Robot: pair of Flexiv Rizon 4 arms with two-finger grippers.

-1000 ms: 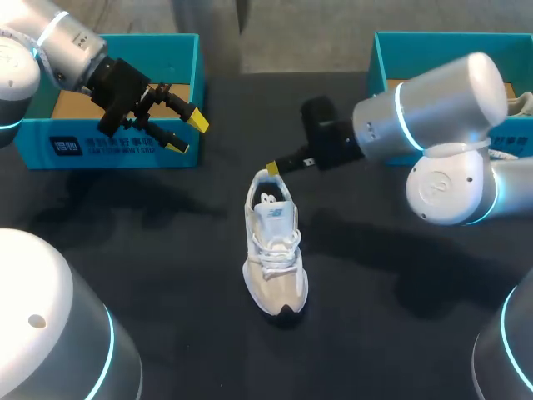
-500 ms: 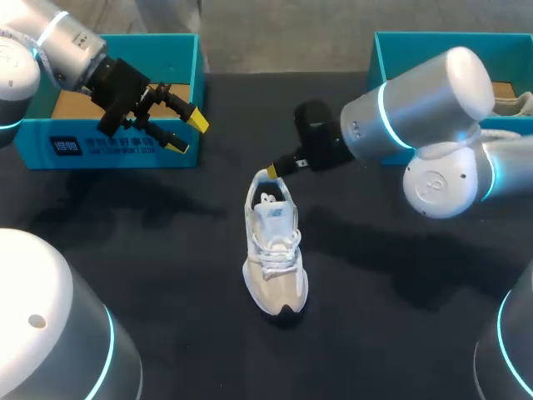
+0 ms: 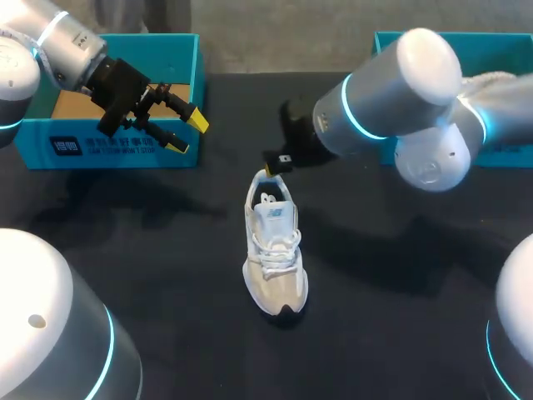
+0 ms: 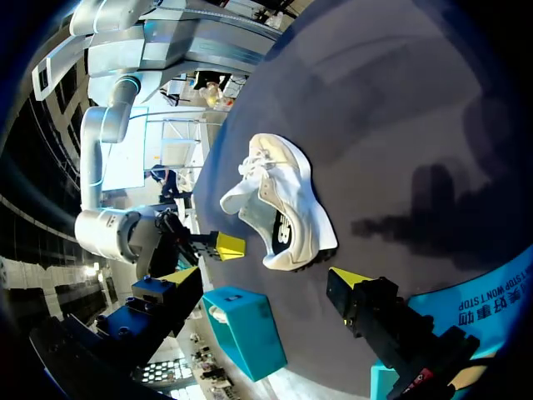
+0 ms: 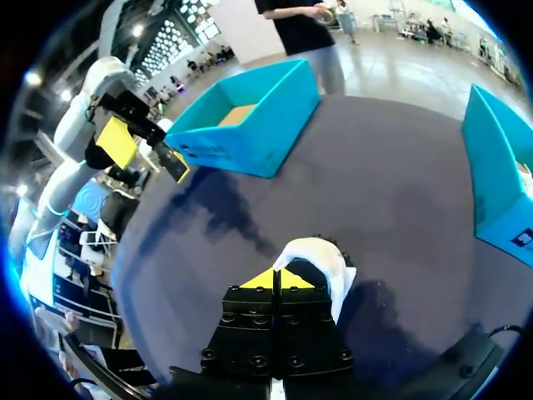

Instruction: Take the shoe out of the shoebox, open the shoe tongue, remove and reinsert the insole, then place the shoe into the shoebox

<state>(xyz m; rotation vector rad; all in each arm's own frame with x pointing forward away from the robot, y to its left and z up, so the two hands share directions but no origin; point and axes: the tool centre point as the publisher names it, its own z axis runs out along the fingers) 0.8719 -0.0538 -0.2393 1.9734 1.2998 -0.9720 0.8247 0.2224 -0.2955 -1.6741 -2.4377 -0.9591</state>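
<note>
The white shoe (image 3: 276,250) stands upright on its sole in the middle of the dark desk (image 3: 166,258), outside both boxes. Its long axis runs from the far edge to the near edge. The toe points to the near edge and leans a little to the right, and the heel points to the far edge. The laces are tied over the tongue.

The right gripper (image 5: 275,282) comes from the right side and sits at the heel of the shoe. Its two yellow tips are pressed together, with the rim of the heel just ahead of them. I cannot tell if they pinch any part of the rim.

The left gripper (image 3: 188,133) hangs over the near wall of the left shoebox (image 3: 117,148), at the far left corner of the desk. Its jaws are wide apart and hold nothing. The right shoebox (image 3: 379,60) stands at the far right corner, partly hidden behind the right arm (image 3: 391,100).
</note>
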